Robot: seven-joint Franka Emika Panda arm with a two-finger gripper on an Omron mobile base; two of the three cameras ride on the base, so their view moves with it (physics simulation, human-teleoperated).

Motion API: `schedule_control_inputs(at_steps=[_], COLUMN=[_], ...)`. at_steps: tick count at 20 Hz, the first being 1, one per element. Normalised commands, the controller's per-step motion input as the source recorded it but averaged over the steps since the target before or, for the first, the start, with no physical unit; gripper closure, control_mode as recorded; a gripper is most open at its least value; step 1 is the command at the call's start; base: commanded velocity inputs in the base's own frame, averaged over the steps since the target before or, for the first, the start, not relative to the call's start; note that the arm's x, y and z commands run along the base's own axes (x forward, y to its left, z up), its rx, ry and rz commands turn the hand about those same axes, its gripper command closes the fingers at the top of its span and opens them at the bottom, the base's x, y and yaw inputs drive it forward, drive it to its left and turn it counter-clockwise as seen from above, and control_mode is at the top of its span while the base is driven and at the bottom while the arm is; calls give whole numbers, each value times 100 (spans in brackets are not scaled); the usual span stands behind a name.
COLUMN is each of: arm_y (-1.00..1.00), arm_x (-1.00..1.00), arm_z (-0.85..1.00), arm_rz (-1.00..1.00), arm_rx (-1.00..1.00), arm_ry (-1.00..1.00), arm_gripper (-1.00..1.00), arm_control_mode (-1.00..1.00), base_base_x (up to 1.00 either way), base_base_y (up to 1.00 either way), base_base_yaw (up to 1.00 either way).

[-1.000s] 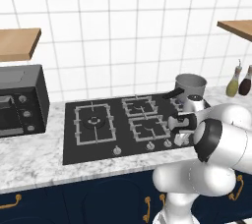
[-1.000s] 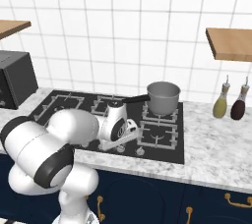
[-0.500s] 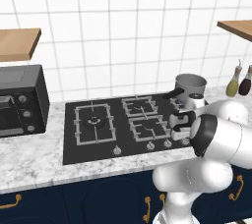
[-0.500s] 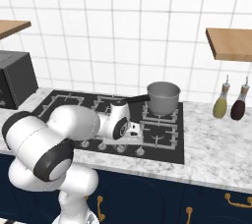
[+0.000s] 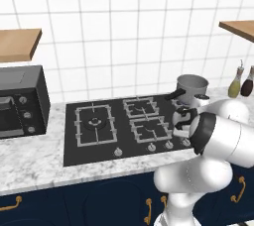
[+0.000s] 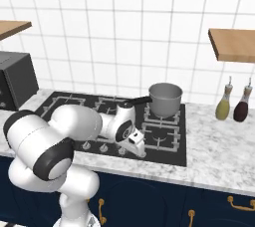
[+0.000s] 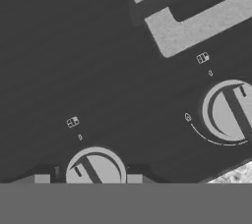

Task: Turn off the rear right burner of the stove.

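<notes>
The stove (image 5: 119, 141) (image 6: 184, 156) is a black glass cooktop with grey grates and a front row of silver knobs. A steel pot (image 5: 192, 87) (image 6: 165, 99) stands on the rear right burner (image 6: 175, 117), hiding most of its grate. My gripper (image 6: 137, 147) (image 7: 87, 179) points down at the knob row near the stove's front right. In the hand view its fingertips (image 7: 42, 179) stand on either side of one round knob (image 7: 95, 166), open, with a small gap on each side. A second knob (image 7: 230, 112) lies to the right.
A black oven box (image 5: 20, 102) sits on the counter at the left. Two bottles (image 6: 232, 104) stand on the marble right of the stove. The pot's handle (image 6: 137, 101) sticks out to the left. Wooden shelves (image 6: 234, 42) hang on the wall above.
The hand has turned and edged right. The pot and the rest of the scene have not moved.
</notes>
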Motion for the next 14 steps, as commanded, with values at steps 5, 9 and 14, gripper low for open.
schedule_control_inputs(at_steps=[5, 9, 14], arm_y=[-46, -36, -40], arm_x=[0, -9, -3], arm_z=[-14, -15, -42], arm_rz=[-75, -79, -85], arm_rx=[7, 6, 6], arm_ry=[-4, 0, 7], arm_gripper=[100, 100, 100], arm_control_mode=[-100, -100, -100], base_base_x=[0, 0, 0], base_base_y=[0, 0, 0], base_base_yaw=[0, 0, 0])
